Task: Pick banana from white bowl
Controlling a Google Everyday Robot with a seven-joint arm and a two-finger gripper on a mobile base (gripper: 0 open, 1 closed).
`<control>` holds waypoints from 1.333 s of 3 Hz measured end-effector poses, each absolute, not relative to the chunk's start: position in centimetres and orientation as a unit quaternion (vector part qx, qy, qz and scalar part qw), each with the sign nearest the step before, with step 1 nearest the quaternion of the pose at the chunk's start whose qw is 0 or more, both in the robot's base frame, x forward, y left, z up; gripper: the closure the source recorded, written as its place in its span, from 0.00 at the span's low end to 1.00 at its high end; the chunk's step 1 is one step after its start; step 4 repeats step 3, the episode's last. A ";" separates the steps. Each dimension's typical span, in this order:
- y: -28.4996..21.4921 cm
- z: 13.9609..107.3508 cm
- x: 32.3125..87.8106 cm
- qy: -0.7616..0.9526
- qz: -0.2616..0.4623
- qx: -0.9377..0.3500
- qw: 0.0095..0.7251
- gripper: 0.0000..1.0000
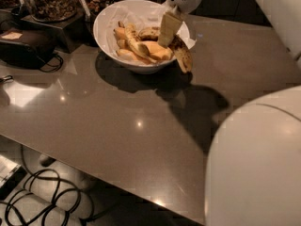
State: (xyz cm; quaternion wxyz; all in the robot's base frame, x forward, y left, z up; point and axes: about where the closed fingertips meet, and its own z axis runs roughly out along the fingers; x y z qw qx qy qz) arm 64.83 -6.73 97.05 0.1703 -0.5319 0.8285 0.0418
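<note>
- White-wristed gripper (pixel 167 40) is down inside the large glossy white bowl (pixel 102 37), at its right side; it is shut, but I cannot tell whether it is pinching anything
- Dark brown-spotted curved banana (pixel 182 56) lies tilted over the bowl's right rim, its upper end right by the gripper tip
- I see paler yellow-orange bananas (pixel 146 49) piled in the bowl's middle
- Bowl sits at the far end of the grey glossy bench (pixel 117 121), black boxy device (pixel 23 46) to its left

Claw (pixel 169 31) points down, top centre.
</note>
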 end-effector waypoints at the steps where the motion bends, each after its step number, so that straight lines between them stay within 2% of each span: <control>1: -7.0 97.8 59.3 0.824 0.053 -0.542 0.157 1.00; 2: -7.3 97.7 54.8 0.823 0.058 -0.547 0.140 1.00; 4: -7.1 97.6 55.1 0.822 0.057 -0.548 0.145 1.00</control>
